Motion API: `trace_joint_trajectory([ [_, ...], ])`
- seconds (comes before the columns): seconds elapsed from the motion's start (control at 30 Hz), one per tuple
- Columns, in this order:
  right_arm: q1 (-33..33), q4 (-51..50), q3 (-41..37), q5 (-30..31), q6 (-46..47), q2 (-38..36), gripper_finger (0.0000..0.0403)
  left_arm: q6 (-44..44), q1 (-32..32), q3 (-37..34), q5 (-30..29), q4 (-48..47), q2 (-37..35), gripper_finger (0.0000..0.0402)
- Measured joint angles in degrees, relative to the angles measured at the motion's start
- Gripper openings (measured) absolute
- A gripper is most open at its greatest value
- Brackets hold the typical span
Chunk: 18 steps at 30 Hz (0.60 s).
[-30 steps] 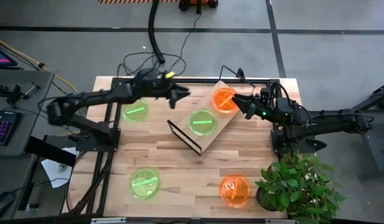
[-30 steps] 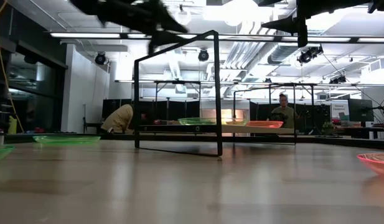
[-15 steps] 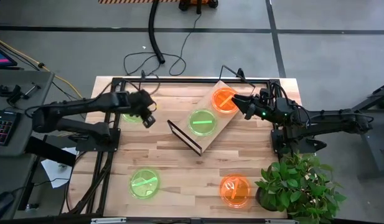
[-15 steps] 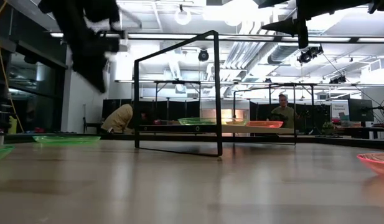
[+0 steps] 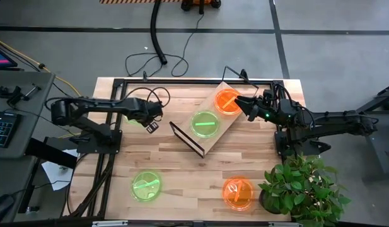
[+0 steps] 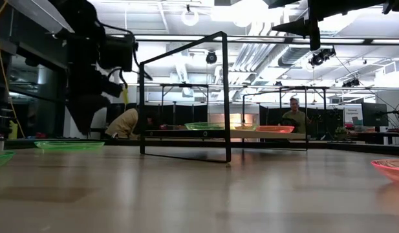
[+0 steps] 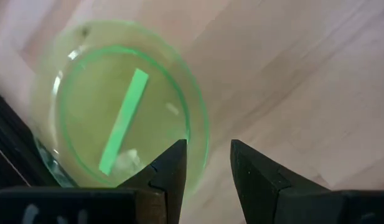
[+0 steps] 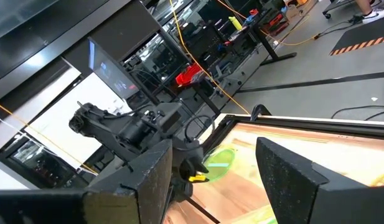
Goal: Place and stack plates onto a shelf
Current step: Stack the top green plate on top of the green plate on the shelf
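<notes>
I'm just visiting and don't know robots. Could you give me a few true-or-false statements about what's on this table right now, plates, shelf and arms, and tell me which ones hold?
1. Two plates lie on the shelf, a green plate and an orange plate. True.
2. The left gripper is carrying an orange plate. False: it is open and empty, above the rim of a green plate near the table's left edge.
3. The right gripper is beside the orange plate on the shelf. True.
4. All plates are already on the shelf. False: a green plate on the table and an orange plate on the table lie at the table's near side.
5. A potted plant stands by the table's corner. True.
</notes>
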Motion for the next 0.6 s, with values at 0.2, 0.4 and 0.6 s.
trace_joint_trajectory([
  [0.2, 0.0, -0.02, 0.0, 0.09, 0.0, 0.0, 0.0216, -2.58, 0.0, 0.0, 2.06, 0.08, 2.79, 0.0115],
  [0.4, 0.0, -0.13, -0.02, 1.44, 0.0, 0.0, 0.0216, -1.14, 0.08, 0.0, -0.97, 0.84, 3.97, 0.0115],
  [0.6, 0.0, -0.66, 0.0, 1.46, 1.05, 0.0, 0.0216, -1.1, 0.11, 0.02, -1.08, 1.79, 6.66, 0.0115],
])
